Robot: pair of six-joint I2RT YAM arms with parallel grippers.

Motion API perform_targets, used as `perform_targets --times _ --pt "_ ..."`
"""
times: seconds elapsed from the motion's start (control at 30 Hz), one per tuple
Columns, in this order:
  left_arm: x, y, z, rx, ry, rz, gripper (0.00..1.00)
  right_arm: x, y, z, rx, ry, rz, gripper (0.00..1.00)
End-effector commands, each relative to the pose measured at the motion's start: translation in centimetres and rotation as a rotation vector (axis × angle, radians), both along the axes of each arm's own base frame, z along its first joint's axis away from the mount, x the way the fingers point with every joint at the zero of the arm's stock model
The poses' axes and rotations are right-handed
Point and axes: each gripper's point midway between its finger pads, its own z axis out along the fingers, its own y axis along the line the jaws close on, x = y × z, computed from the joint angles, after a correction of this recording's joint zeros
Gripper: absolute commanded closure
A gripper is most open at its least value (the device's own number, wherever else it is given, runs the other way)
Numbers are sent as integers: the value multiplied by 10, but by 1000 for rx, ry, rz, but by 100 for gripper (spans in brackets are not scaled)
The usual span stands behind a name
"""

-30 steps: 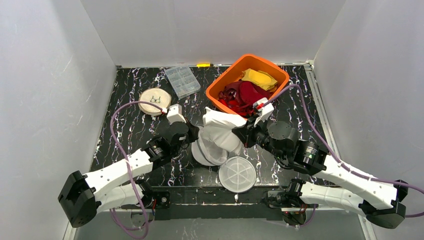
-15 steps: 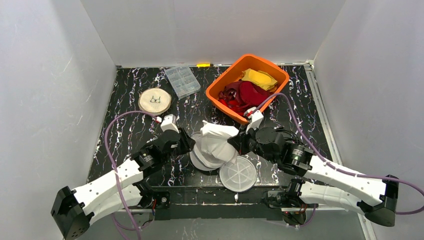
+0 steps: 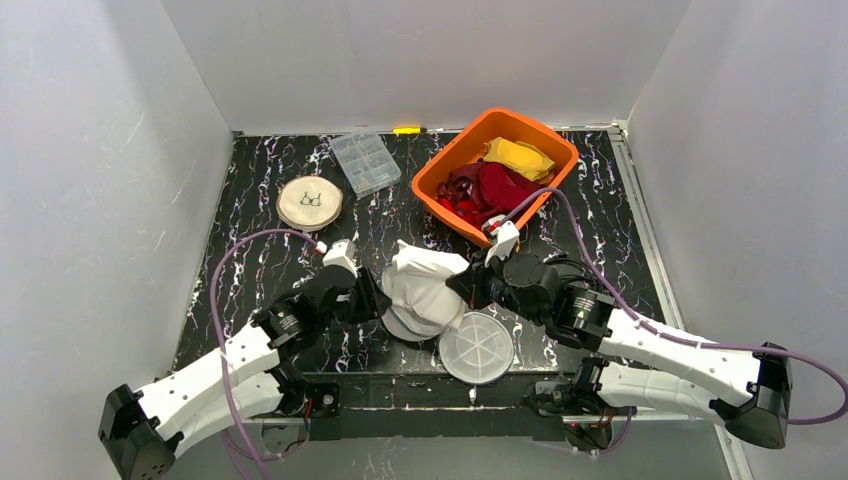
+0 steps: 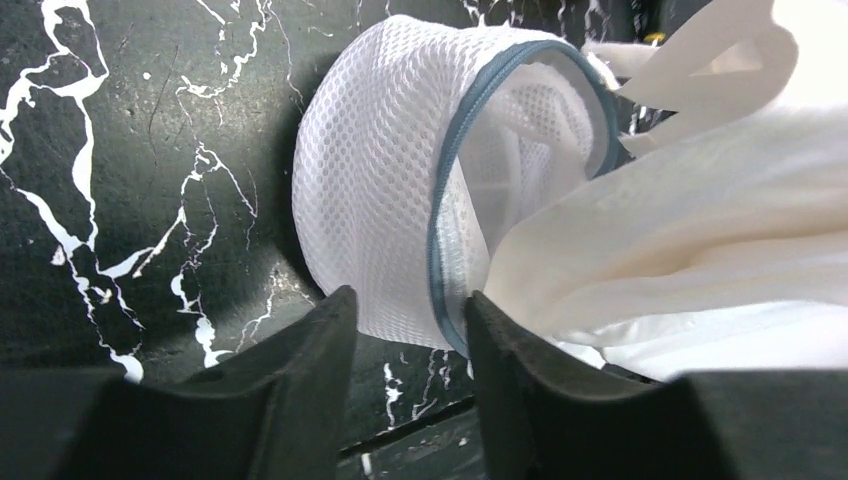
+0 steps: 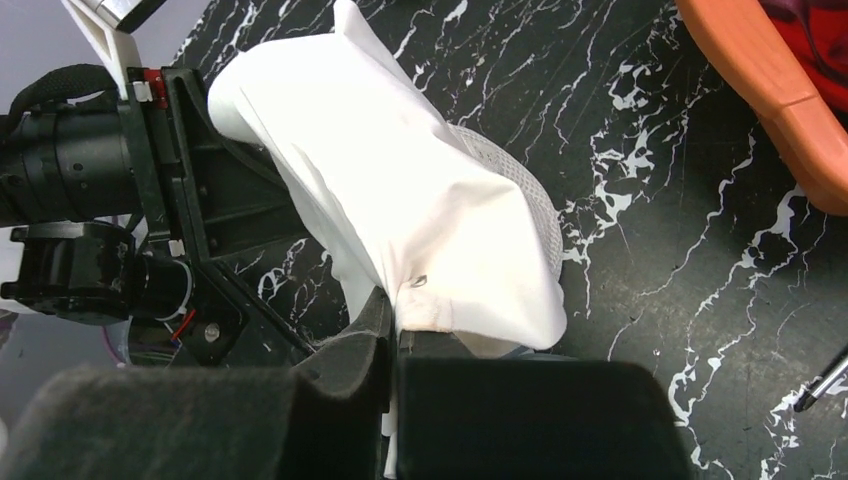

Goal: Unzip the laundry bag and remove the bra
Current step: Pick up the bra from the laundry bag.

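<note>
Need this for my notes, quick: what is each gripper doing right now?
Left gripper: open, fingers apart at the zipper rim of the mesh laundry bag.
Right gripper: closed, holding the white bra.

Site is a robotics test cell, not a domestic room. Plain white panels [image 3: 420,60] enclose a black marble-pattern tabletop [image 3: 255,190] on three sides. A left arm [image 3: 230,350] and a right arm [image 3: 680,350] are mounted at the lower edge of the frame, with exposed purple cables [image 3: 215,300]. Staged props at upper centre: orange bin [image 3: 440,175], clear compartment box [image 3: 364,163].
</note>
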Motion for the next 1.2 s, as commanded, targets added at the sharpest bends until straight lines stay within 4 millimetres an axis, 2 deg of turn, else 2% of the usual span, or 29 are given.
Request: perform_targets --times 0.0,0.07,0.17,0.27,0.4,0.57,0.67,0.77,0.87,0.93,1.03,1.07,1.17 --pt "-2 -2 -17 53 47 -35 66 0 -1 14 45 -8 -17 99" --pt "0 1 -20 79 54 -24 75 1 -7 26 40 -25 -27 99" --pt "-1 4 -20 71 45 -7 77 5 -18 48 -8 -67 -50 99" --pt "-3 5 -13 26 12 -3 71 11 -28 75 -47 -116 -76 99" --pt "-9 14 -2 10 -17 0 53 22 -40 117 -58 -205 -129 99" --pt "-16 28 16 -10 -71 9 45 45 -76 174 -78 -341 -317 99" --pt "-17 36 24 -30 -106 39 42 55 -96 197 -72 -388 -429 99" --pt "-18 41 29 -58 -126 68 39 67 -104 203 -105 -396 -529 99" --pt "-17 41 33 -85 -135 76 38 86 -86 194 -108 -348 -515 99" --pt "-18 39 34 -91 -128 73 38 109 -79 186 -61 -269 -498 99" --pt "-20 38 37 -84 -115 61 38 143 -83 180 98 -169 -471 99" --pt "-20 38 38 -81 -113 61 38 152 -86 172 160 -134 -468 99" --pt "-23 41 44 -94 -117 65 38 172 -105 173 388 -87 -495 99"
